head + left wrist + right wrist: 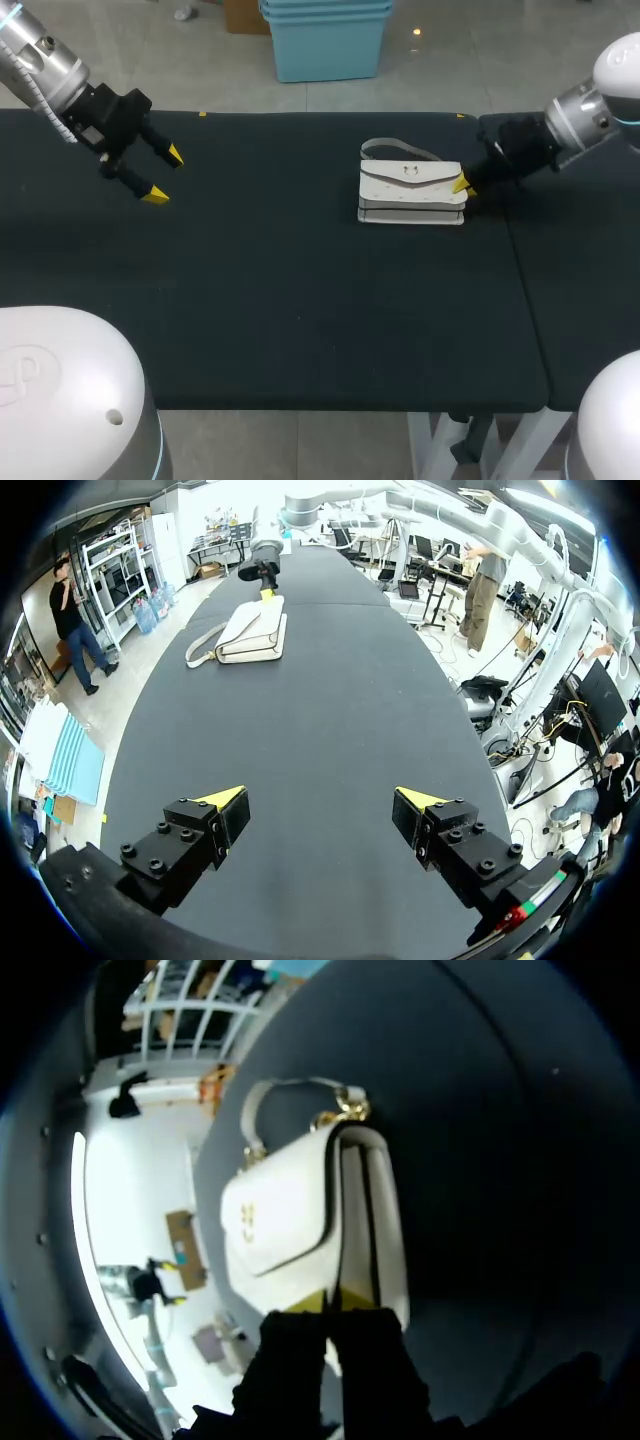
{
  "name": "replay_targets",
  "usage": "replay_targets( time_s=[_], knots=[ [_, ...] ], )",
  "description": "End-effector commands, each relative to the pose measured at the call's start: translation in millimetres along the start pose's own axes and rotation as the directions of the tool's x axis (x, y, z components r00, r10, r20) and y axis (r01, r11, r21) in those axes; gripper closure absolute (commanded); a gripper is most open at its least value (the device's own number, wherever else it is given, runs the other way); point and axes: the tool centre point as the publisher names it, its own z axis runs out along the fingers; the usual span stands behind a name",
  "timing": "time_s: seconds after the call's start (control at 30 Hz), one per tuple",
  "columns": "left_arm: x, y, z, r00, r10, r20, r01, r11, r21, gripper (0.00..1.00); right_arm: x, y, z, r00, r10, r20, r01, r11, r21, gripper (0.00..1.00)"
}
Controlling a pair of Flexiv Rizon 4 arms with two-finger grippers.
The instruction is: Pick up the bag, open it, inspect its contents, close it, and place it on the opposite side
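Black matte table [300,320]: white flap handbag with pale strap [412,190] lies flat, right of centre. Right gripper [462,185] at handbag's right end, fingers nearly together, pinching flap edge. Left gripper [163,175] spread wide above table's left part, well apart from handbag.

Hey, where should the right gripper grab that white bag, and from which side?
Probably grip the bag at its short right end, coming in from the right, where the right gripper sits. It lies flat, flap up, so that thin end faces it.
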Motion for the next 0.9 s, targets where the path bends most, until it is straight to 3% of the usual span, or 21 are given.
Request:
replay_targets(
  time_s=[0.03,0.23,0.33,0.57,0.9],
  knots=[
    [-0.5,1,1,1.000,0.001,0.001,-0.001,1.000,0.002,0.00,-0.8,0.1,0,1.000,-0.001,-0.002,0.001,1.000,0.001,1.00],
    [-0.5,1,1,1.000,0.001,0.001,-0.001,1.000,0.002,0.00,-0.8,0.1,0,1.000,-0.001,-0.002,0.001,1.000,0.001,1.00],
    [-0.5,1,1,1.000,0.001,0.001,-0.001,1.000,0.002,0.00,2.1,-15.5,22,1.000,0.021,-0.007,-0.022,0.998,-0.062,1.00],
    [-0.5,1,1,1.000,0.001,0.001,-0.001,1.000,0.002,0.00,21.5,-54.1,75,0.999,-0.009,-0.035,0.007,0.998,-0.064,1.00],
    [-0.5,1,1,1.000,0.001,0.001,-0.001,1.000,0.002,0.00,55.5,-87.5,106,0.998,-0.045,-0.033,0.044,0.998,-0.036,1.00]
  ],
)
